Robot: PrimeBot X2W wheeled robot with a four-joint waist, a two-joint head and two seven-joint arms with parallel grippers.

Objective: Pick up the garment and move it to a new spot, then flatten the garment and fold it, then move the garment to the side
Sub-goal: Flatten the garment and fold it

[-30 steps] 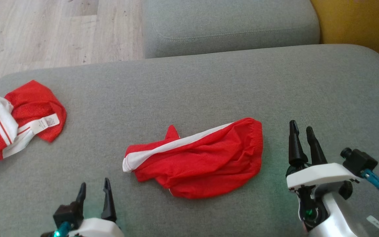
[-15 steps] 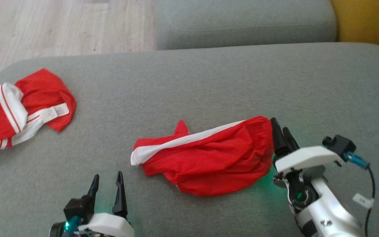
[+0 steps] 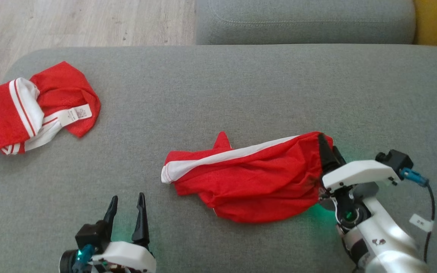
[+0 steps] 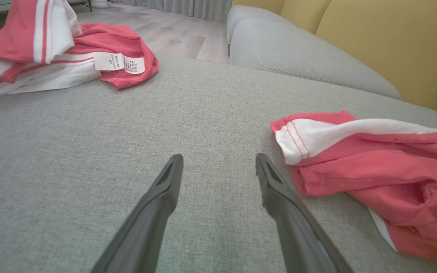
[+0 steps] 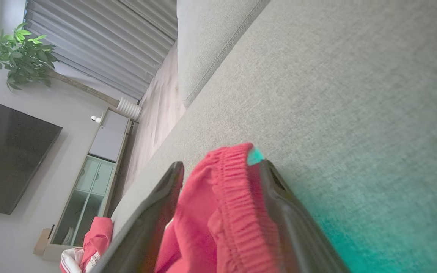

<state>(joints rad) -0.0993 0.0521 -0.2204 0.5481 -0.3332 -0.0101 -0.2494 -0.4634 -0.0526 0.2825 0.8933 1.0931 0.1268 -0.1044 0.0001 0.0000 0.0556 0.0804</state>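
The right gripper (image 3: 328, 148) has its fingers spread wide, straddling the gathered waist end of the red shorts (image 3: 249, 182) without pinching it, while the left gripper (image 3: 127, 198), equally spread and empty, hovers over the grey sofa cushion (image 3: 218, 94) near their white-striped hem.

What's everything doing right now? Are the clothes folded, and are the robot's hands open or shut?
Red mesh shorts with a white side stripe: crumpled, unfolded, lying on the grey sofa cushion.
Red-and-white striped garment: bunched up, label showing, lying apart on the left.
Left gripper: jaws open, empty.
Right gripper: jaws open around the shorts' waistband, not squeezed yet.
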